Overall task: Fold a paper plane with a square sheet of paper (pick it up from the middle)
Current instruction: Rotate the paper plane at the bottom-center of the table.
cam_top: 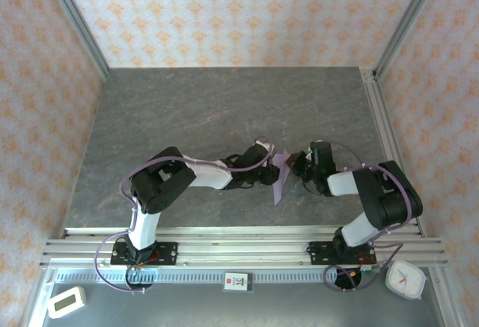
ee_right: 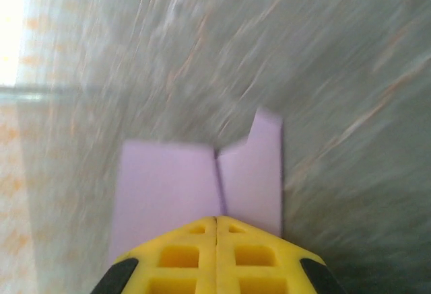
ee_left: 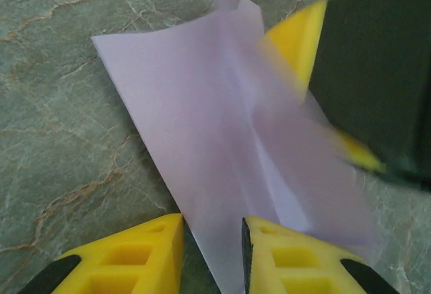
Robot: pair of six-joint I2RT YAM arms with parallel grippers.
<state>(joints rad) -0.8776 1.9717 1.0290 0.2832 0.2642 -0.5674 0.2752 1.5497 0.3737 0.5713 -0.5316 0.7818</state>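
Top external view had both arms meeting over the middle of the grey table [cam_top: 224, 110], and between them hung the paper plane [cam_top: 281, 181], a lilac sheet creased and only partly formed, lifted off the surface. The right gripper [cam_top: 297, 168] had it, and the right wrist view confirmed it: jaws pressed flat together at [ee_right: 215, 253] with the paper [ee_right: 195, 179] fanning out straight ahead of the tips, a centre crease running up from the pinch. That looked like a hold chosen on the fold line, so both wings stayed free to work.

Now the left gripper [ee_left: 212, 253]: jaws apart, a clear gap between them, and the paper's narrow lower edge [ee_left: 222, 173] ran down into that gap, close against one finger and off the other (not a grip, as far as I could judge). From the left wrist the right gripper's yellow fingertips [ee_left: 296, 45] showed at the far side of the sheet, blurred. I read it as the left standing off while the right alone carried the plane.
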